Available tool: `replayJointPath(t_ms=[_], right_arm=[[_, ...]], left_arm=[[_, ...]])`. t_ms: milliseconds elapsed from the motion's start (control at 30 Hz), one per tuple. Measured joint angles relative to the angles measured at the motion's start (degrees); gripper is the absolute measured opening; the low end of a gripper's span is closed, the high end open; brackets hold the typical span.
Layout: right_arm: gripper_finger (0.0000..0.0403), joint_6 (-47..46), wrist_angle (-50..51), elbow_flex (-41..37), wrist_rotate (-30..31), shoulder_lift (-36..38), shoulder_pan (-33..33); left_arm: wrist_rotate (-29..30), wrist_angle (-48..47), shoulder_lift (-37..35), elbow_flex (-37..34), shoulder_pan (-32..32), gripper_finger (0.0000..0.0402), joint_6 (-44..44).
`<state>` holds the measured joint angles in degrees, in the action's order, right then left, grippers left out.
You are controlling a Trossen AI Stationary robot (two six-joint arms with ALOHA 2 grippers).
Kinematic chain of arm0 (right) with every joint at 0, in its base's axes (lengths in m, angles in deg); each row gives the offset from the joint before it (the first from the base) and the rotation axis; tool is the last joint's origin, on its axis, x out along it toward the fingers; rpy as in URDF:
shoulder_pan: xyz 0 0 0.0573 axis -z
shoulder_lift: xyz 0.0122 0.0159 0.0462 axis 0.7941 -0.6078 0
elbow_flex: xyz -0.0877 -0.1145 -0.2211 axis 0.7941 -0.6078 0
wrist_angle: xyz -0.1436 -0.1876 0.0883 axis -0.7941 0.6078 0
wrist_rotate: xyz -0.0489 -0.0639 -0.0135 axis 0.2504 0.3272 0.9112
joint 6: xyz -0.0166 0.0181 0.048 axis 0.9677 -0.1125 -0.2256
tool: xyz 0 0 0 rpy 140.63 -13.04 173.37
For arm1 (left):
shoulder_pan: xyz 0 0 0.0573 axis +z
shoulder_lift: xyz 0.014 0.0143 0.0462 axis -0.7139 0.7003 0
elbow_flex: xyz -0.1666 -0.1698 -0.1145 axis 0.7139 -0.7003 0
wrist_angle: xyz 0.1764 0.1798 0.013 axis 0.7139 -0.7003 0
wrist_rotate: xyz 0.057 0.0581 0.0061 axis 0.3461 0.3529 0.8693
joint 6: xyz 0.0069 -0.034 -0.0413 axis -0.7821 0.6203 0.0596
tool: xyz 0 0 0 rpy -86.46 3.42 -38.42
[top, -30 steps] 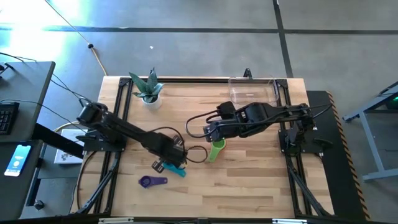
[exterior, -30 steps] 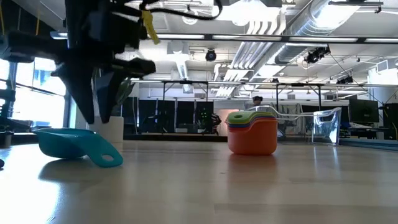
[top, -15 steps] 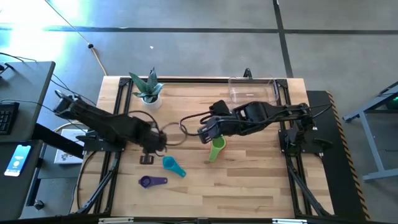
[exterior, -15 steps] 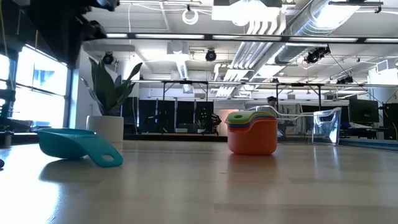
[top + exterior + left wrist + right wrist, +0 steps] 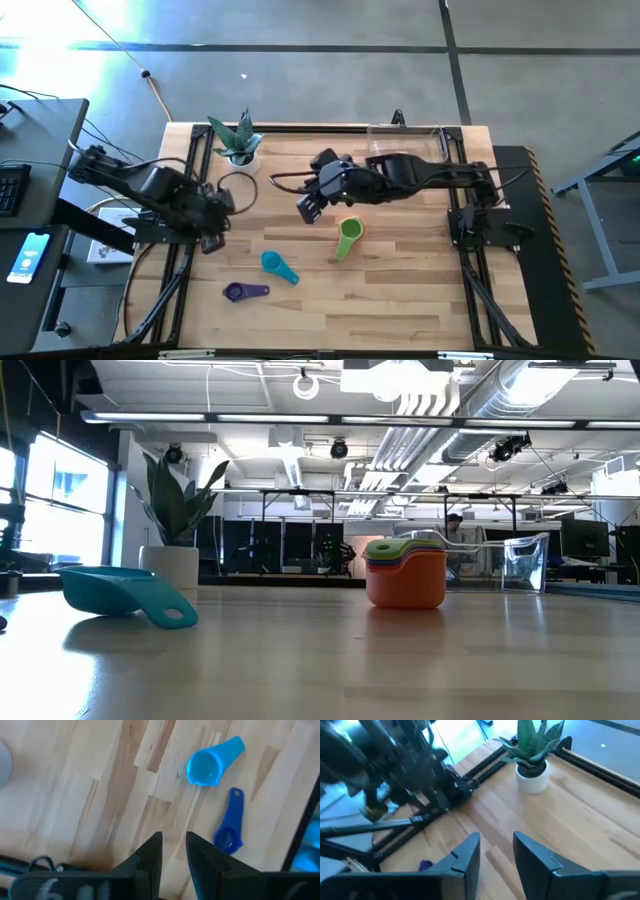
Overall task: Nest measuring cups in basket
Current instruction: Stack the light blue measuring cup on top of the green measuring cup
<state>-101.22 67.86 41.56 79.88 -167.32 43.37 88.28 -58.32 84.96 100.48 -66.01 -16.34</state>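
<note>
A stack of nested cups (image 5: pixel 405 573), orange outermost with the green one on top, stands on the table right of centre; from above only the green cup (image 5: pixel 347 238) shows. A teal cup (image 5: pixel 277 266) lies on its side on the table, also in the low view (image 5: pixel 120 592) and the left wrist view (image 5: pixel 207 765). A purple cup (image 5: pixel 243 291) lies near the front edge. The clear basket (image 5: pixel 405 143) stands at the far right. My left gripper (image 5: pixel 212 240) is open and empty by the table's left edge. My right gripper (image 5: pixel 308 208) is open and empty, left of and beyond the stack.
A small white plant pot (image 5: pixel 240 152) stands at the far left, and shows in the right wrist view (image 5: pixel 532 775). Black rails run along the table's left and right sides. Bare wood lies between the cups and the basket.
My left gripper has risen and drawn back from the teal cup toward the table's left edge; the cup stays on the table. My right gripper has left the stack and gone toward the table's left and far edge; the stack stands still.
</note>
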Motion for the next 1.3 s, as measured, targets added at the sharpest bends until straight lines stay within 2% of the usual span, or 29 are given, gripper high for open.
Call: replayJointPath(t_ms=[200, 367, 567, 833, 1033, 1300], right_arm=[[0.0132, 4.57, -5.94, 0.0, -2.62, -2.99, 1.2], [0.0133, 8.86, -10.31, 0.0, -3.65, -7.57, 1.56], [0.0133, 8.63, -12.78, 0.0, -7.51, -12.97, 1.74], [0.0133, 8.4, -13.78, 0.0, -10.57, -20.52, 1.58], [0.0133, 7.93, -14.5, 0.0, -15.13, -25.95, 0.9], [0.0133, 6.49, -17.53, -0.02, -17.64, -30.39, 0.89]], left_arm=[[0.02, -1.04, -4.99, 0.0, -0.96, 0.0074, 7.58], [0.43, -1.99, -7.74, -0.04, -1.15, 0.0074, 10.38], [0.57, -2.85, -9.16, -0.04, -1.15, 0.0074, 13.6], [0.57, -2.95, -9.78, -0.04, -1.15, 0.0074, 14.66], [0.55, -2.88, -9.78, -0.04, -1.13, 0.0074, 13.72], [0.55, -2.81, -9.78, -0.04, -1.13, 0.0074, 13.65]])
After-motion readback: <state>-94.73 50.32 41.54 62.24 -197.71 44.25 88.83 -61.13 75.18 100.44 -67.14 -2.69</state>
